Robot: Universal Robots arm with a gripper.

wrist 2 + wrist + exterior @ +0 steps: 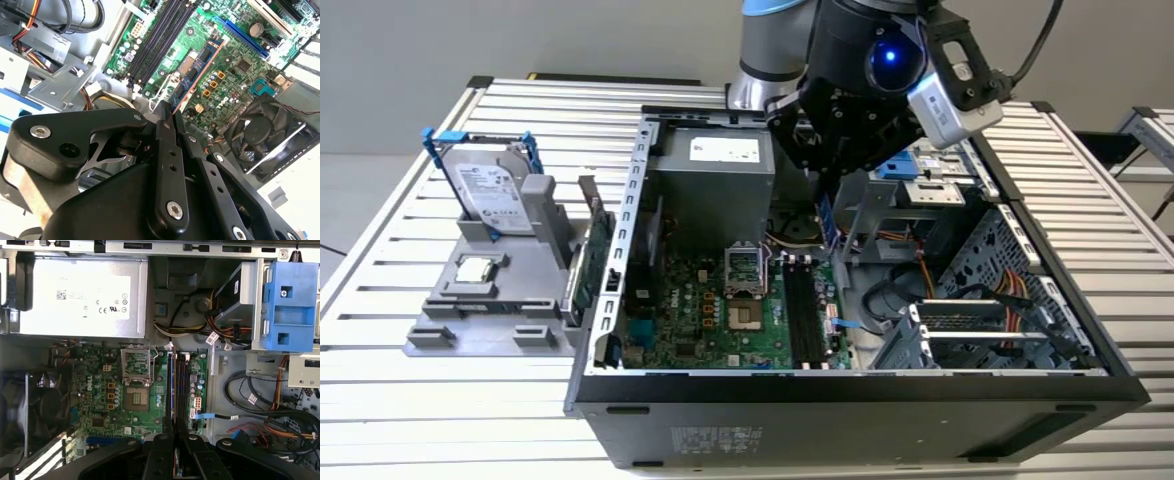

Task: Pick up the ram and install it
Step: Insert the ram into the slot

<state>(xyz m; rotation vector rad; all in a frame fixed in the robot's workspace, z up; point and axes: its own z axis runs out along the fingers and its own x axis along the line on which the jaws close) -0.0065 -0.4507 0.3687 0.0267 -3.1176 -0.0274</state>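
Observation:
The ram (198, 66) is a thin blue-green stick with small black chips, seen nearly edge-on in the first wrist view and at a slant in the second. My gripper (168, 114) is shut on one end of it, black fingers (165, 442) pressed against both faces. In the exterior view the gripper (829, 192) hangs inside the open computer case (854, 395), with the ram (827, 218) pointing down from it. The stick sits above the motherboard (700, 320), over the far end of the black memory slots (801, 312) and roughly in line with them, apart from the board.
A power supply (710, 180) fills the case's far corner, with the processor socket (742, 268) beside the slots. Cables (961, 295) and a drive cage (1014, 250) lie on the exterior view's right. Outside, a grey stand (487, 310) holds a hard drive (491, 192), a processor chip (478, 268) and an expansion card (594, 262).

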